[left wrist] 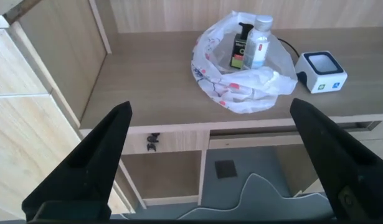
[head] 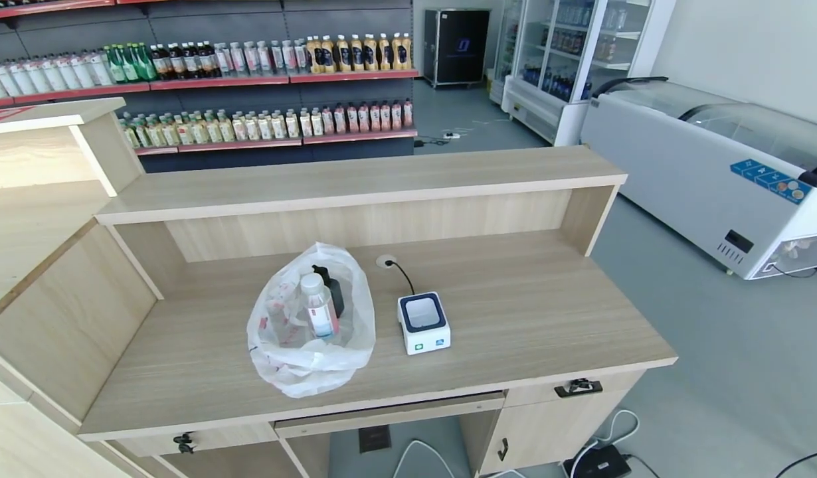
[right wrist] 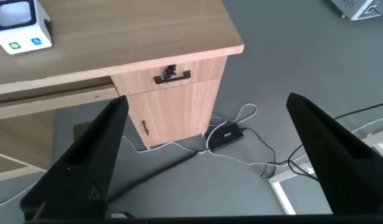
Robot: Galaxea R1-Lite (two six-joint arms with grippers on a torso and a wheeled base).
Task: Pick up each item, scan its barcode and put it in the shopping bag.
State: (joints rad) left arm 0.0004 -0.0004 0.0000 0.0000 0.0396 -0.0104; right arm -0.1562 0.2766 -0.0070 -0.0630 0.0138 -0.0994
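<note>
Shopping bag (head: 275,348), clear plastic, two bottles (head: 319,309) upright inside, beside the scanner (head: 423,323); my left end effector (left wrist: 211,104) and right end effector (right wrist: 207,98) hang spread.

Bright, even light fell across the counter (head: 515,312). The bag (head: 295,362) and the scanner (head: 423,323) threw only faint, soft shadows on the wood. The wooden panel (head: 30,159) at the far left was washed out nearly white, and pale reflections lay on the freezer (head: 701,166) lids at the right. The wide lens of the head view bowed the counter's edges and tilted the shelves (head: 249,83) at the margins. In the wrist views the fingers (left wrist: 91,168) of the left gripper (left wrist: 211,107) and those of the right gripper (right wrist: 208,101) were dark, unlit shapes. The space under the counter was dimmer.
</note>
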